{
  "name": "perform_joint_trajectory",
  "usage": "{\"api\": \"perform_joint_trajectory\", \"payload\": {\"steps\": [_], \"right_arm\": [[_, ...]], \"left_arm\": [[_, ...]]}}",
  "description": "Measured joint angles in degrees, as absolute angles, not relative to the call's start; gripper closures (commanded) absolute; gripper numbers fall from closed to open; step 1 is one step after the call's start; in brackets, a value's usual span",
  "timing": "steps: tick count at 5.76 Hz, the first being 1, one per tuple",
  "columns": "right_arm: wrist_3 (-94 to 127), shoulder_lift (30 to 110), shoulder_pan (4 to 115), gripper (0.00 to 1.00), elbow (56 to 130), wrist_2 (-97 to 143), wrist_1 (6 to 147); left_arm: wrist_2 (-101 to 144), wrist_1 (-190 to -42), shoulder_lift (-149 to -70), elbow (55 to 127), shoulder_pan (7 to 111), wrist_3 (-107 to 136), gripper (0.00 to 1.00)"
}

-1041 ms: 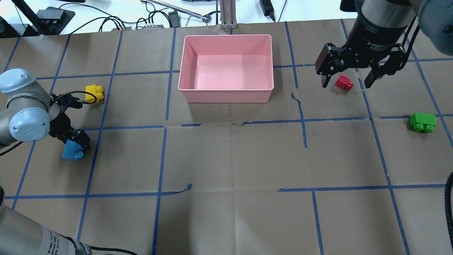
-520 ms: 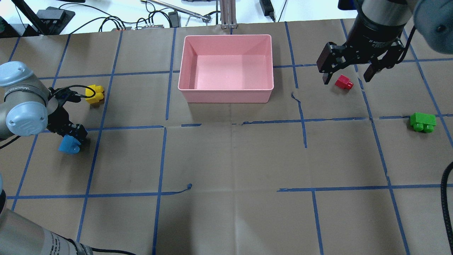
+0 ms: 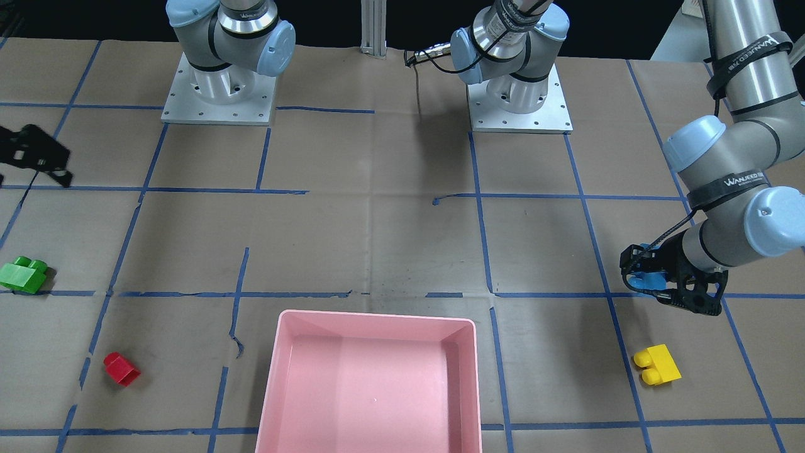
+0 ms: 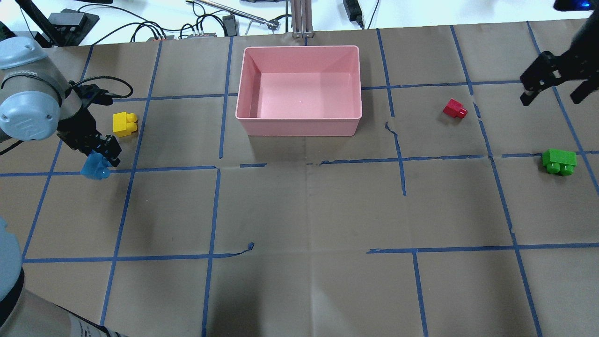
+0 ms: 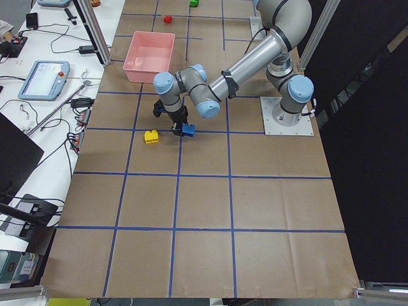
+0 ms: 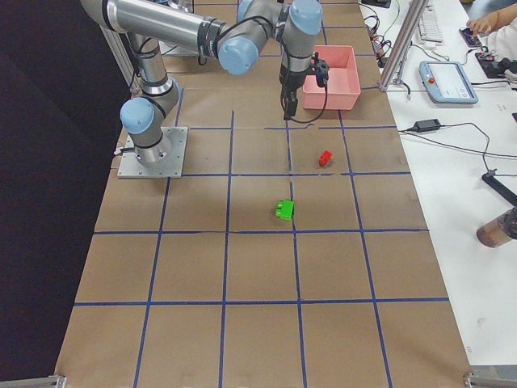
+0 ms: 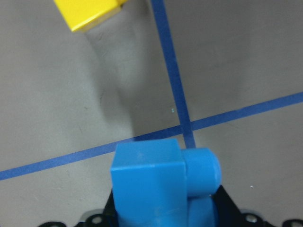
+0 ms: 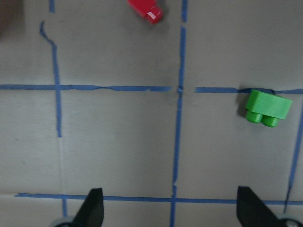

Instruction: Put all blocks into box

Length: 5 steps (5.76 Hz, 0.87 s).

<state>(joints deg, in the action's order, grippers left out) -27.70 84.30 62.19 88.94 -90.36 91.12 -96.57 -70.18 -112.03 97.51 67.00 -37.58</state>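
Overhead view. A brown paper table (image 4: 304,210) is gridded with blue tape (image 4: 213,206); the pink box (image 4: 299,127) sits at upper centre. The yellow block (image 4: 124,124) lies at centre left, just beside the left gripper. The red block (image 4: 454,109) and green block (image 4: 558,161) lie at right, well apart, with bare paper between each and the box. The left gripper (image 4: 100,157) is clamped on the blue block (image 4: 92,167) (studs pointing frame-right in its wrist view). The right gripper (image 4: 552,96), at upper right, stands wide open and empty.
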Motion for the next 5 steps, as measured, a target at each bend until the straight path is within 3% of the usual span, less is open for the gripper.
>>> {"api": "perform_joint_trajectory", "payload": {"steps": [2, 5], "right_arm": [[-33.9, 75.9, 51.9, 0.01, 89.1, -92.5, 100.5], [-24.3, 67.3, 49.5, 0.01, 90.2, -92.8, 107.9]], "left_arm": [[-96.5, -71.0, -111.6, 96.5, 69.6, -34.3, 0.97], [-96.5, -71.1, -111.3, 95.8, 70.4, -33.5, 0.97]]}}
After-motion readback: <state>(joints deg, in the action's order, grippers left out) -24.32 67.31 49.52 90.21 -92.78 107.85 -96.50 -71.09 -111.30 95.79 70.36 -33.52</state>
